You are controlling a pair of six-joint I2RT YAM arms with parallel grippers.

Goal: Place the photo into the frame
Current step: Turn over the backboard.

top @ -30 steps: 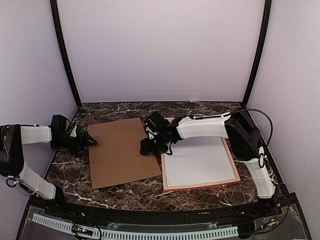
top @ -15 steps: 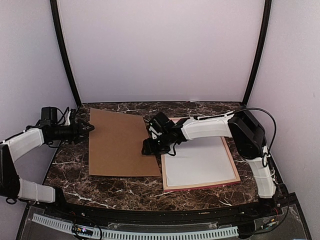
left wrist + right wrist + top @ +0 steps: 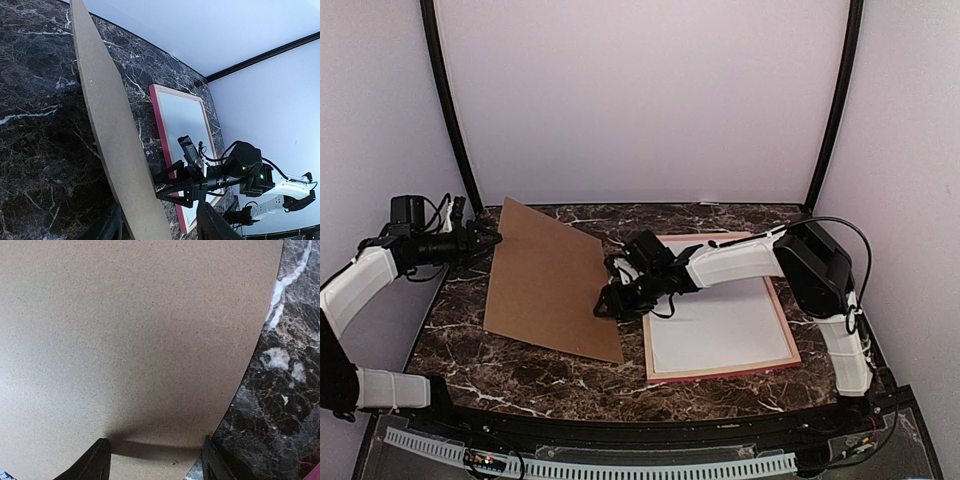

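**A:** Where was the frame, and how did it point?

**B:** The frame lay flat at the near right of the desk. I judged its long axis near-to-far. A white sheet filled it, and no sunset side showed.

**A:** And the step?

**B:** The left jaws gripped the tilted brown board and the right jaws stood open beside it. Better to lift slowly, away from the frame.

A dark brown marble counter with white veins sits inside plain pale lavender walls; two straight black poles rise at its far corners.
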